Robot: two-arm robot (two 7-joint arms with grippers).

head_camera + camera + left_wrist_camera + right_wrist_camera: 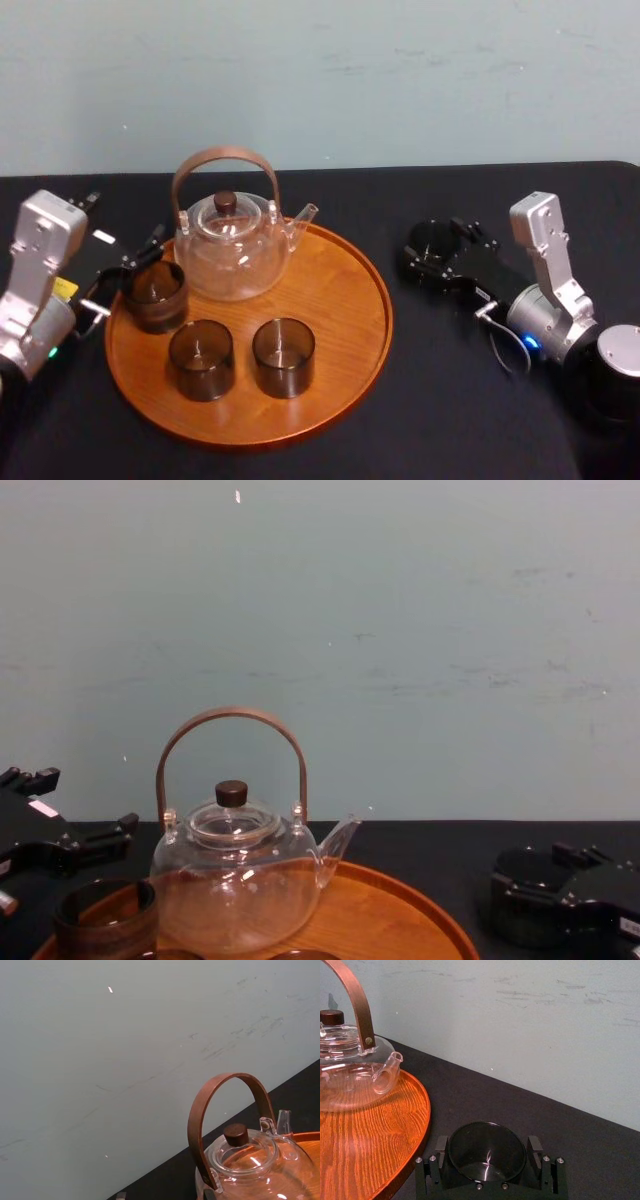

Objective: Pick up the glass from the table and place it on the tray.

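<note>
There are four dark glasses (201,358) (283,355) (155,293) (487,1152), one glass teapot (232,250) and one round wooden tray (340,300).

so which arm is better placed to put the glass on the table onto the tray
Right. The right claw sits around the glass on the table, just off the tray's right rim. The left claw is at the tray's left edge, the whole tray away from that glass.

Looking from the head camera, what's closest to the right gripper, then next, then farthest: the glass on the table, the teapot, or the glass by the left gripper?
1. Table glass: right at the right gripper, right of the tray.
2. Teapot: back of the tray.
3. Left glass: tray's left edge, by the left gripper.
</note>
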